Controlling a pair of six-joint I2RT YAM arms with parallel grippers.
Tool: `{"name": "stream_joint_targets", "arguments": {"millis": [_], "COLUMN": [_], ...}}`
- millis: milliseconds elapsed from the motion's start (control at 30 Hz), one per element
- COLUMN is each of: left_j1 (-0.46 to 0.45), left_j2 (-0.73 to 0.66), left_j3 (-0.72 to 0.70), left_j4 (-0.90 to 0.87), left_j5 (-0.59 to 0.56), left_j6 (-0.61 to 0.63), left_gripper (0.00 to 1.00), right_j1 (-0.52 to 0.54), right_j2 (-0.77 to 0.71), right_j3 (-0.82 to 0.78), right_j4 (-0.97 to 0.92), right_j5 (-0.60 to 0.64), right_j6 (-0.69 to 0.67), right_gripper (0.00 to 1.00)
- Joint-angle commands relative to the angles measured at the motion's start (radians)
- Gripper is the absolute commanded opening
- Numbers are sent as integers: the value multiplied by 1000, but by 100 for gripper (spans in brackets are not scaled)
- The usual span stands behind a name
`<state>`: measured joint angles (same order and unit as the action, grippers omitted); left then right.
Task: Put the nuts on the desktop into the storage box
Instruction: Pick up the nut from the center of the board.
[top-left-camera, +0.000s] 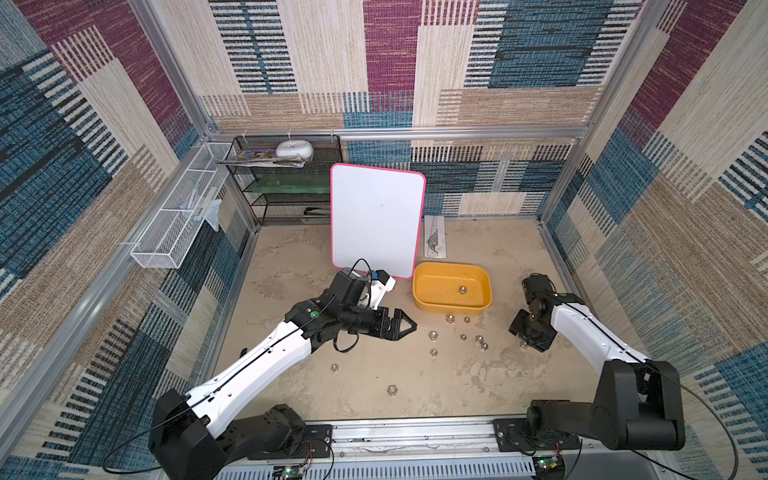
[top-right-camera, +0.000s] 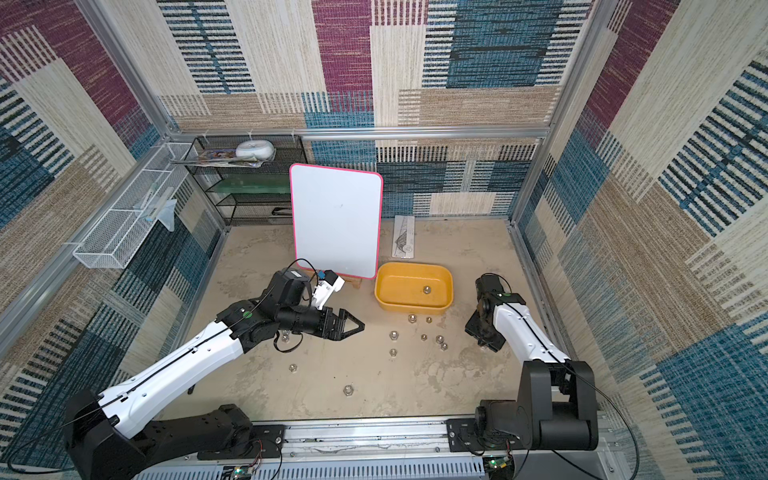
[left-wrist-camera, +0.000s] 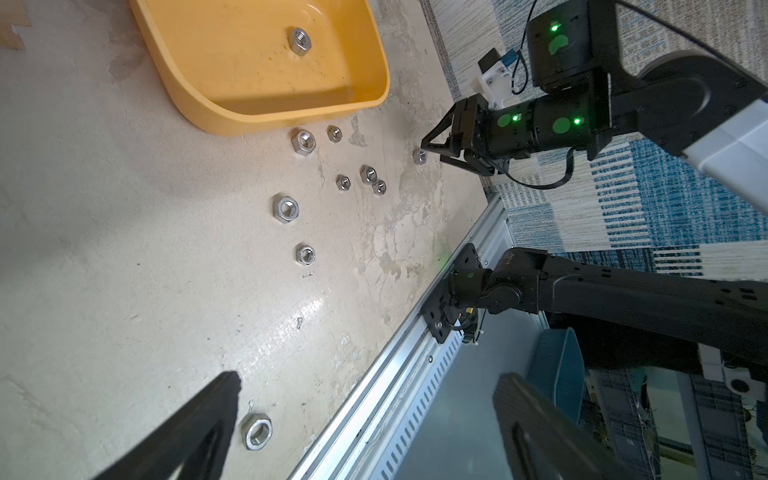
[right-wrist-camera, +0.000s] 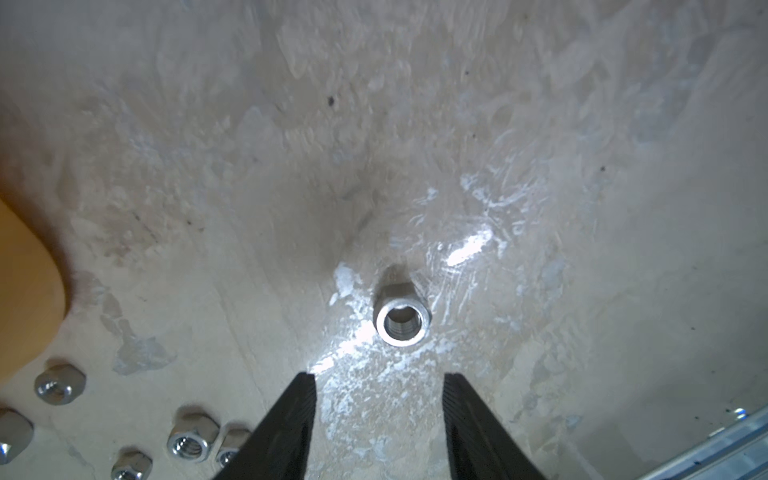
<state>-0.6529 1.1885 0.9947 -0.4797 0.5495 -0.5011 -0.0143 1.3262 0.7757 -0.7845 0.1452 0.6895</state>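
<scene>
The beige, mottled desktop (top-left-camera: 457, 386) is shown from above in both top views, walled in by patterned panels. It is reached over from the near rail by the left arm (top-left-camera: 257, 365) and the right arm (top-left-camera: 590, 328), both black and white. A pink-edged white board (top-left-camera: 376, 220) is stood upright toward the back. The mustard-yellow storage box (top-left-camera: 451, 306) is set on the desktop just beside the board's lower corner, between the two arms.

The left gripper (top-left-camera: 409, 328) is held roughly level above the surface and pointed toward the box. In the left wrist view its fingers (left-wrist-camera: 224, 399) are spread wide, with nothing caught between them. The right gripper (right-wrist-camera: 380, 376) is aimed down at the desktop to the right of the box. Its jaws are parted and nothing is gripped.

A single nut (right-wrist-camera: 400, 322) is seen on the desktop just ahead of those fingertips, not between them. One boxed nut (top-left-camera: 461, 289) is already lying inside the storage box. A loose cluster (top-left-camera: 463, 337) of seven nuts is scattered on the desktop just in front of the box. A stray nut (top-left-camera: 335, 367) and a nearer nut (top-left-camera: 391, 390) are left well apart toward the rail.
</scene>
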Motion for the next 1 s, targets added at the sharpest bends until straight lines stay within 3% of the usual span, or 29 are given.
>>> {"name": "stream_joint_targets", "arguments": {"millis": [0, 600, 967], "left_j1": [-1, -2, -2], "left_j2": [-4, 10, 10], "left_j3": [1, 18, 28], "left_j4": [29, 3, -8], "left_j5": [18, 3, -6], "left_j6": [9, 29, 34], "left_gripper": [100, 100, 100], "right_j1": [-22, -81, -86], "right_j2": [10, 103, 93], "right_j3": [-14, -40, -51], "right_j4": [41, 129, 131], "right_j5": [-16, -36, -44], "right_j6": [22, 4, -5], "right_gripper": [54, 48, 27]}}
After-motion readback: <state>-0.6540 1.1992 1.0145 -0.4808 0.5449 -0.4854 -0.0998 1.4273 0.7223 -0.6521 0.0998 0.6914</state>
